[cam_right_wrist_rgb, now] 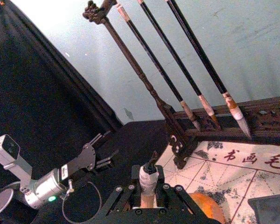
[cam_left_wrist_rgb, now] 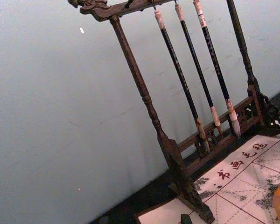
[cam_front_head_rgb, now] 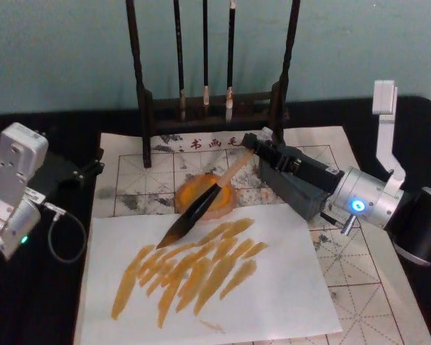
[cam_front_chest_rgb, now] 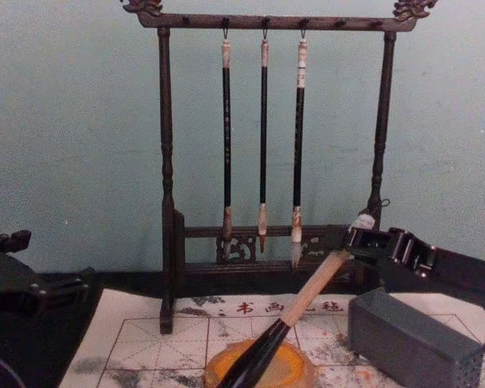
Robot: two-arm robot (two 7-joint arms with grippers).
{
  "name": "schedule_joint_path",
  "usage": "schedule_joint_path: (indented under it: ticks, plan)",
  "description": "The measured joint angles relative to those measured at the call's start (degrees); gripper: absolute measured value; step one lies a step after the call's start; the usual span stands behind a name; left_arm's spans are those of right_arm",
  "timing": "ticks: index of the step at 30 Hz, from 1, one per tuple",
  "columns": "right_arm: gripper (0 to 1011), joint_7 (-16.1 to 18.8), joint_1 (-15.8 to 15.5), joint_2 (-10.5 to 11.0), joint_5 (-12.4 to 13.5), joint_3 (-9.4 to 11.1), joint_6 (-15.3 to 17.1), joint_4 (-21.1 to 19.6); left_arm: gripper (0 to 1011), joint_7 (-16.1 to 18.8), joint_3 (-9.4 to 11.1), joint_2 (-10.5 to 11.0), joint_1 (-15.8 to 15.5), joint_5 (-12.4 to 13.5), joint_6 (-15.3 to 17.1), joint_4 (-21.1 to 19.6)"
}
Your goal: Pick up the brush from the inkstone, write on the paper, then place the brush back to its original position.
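Because the brush (cam_front_head_rgb: 201, 205) pairs a long, stiff wooden handle with a soft, ink-laden tuft, it probably weighs little but swings readily about the point where it is held. A hold high on the handle gives reach at some cost to control of the tip. Nearest, a plain white sheet (cam_front_head_rgb: 273, 295) streaked with orange strokes lies over the paper (cam_front_head_rgb: 359, 284). The brush's dark tip is at the sheet's far left part, though contact cannot be told. Just beyond, its glossy black section crosses the orange inkstone (cam_front_head_rgb: 188, 190). Farther right, the right gripper (cam_front_head_rgb: 253, 146) has its jaws closed on the tan handle near the cord end, a dry, firm place to grip. The left gripper (cam_front_head_rgb: 86, 171) sits parked at the left of the table (cam_front_head_rgb: 43, 309), jaws apart and empty. Farthest stands the rack (cam_front_head_rgb: 138, 93) with three thin brushes (cam_front_head_rgb: 205, 50).
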Motion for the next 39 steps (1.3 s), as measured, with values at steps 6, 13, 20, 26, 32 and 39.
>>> schedule_joint_path:
  ticks: [6,13,20,26,32,39]
  plan:
    - [183,0.21,-0.29,0.16,-0.77,0.35,-0.08,-0.43,1001,0.0,0.0,0.0,0.0,0.0,0.0,0.0]
    - [183,0.16,-0.64,0.49,-1.56,0.75,-0.14,-1.05,1001,0.0,0.0,0.0,0.0,0.0,0.0,0.0]
    - [183,0.06,-0.94,0.79,-2.41,1.1,-0.34,-1.53,1001,0.0,0.0,0.0,0.0,0.0,0.0,0.0]
    - [183,0.06,-1.24,1.18,-2.75,1.48,-0.33,-2.13,1001,0.0,0.0,0.0,0.0,0.0,0.0,0.0]
    - [183,0.14,-1.48,1.54,-2.97,1.7,-0.27,-2.62,1001,0.0,0.0,0.0,0.0,0.0,0.0,0.0]
    - [183,0.23,-1.84,2.23,-3.5,1.97,-0.35,-3.4,1001,0.0,0.0,0.0,0.0,0.0,0.0,0.0]
